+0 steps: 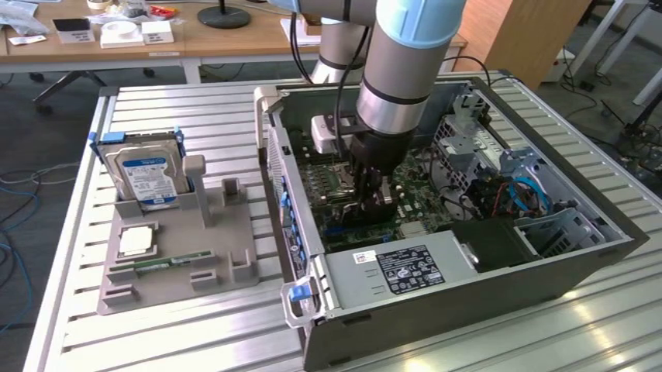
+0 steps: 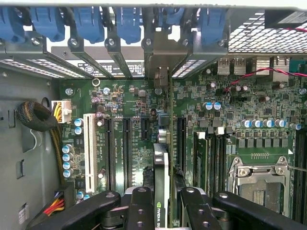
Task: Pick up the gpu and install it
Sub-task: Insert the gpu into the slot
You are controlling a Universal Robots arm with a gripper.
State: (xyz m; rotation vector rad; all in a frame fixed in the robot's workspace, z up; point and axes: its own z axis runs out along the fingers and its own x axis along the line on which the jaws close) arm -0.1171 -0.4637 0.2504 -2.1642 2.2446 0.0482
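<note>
One robot arm reaches into an open computer case [image 1: 538,256] lying on a slatted metal workbench [image 1: 207,333], its gripper [image 2: 163,201] clenched on the gpu [image 2: 162,163], held edge-down over the green motherboard [image 2: 134,120] beside the expansion slots. On the exterior view's left, a grey fixture tray [image 1: 170,263] carries a hard drive [image 1: 147,174]. Wooden desks [image 1: 207,43] line the office behind.
</note>
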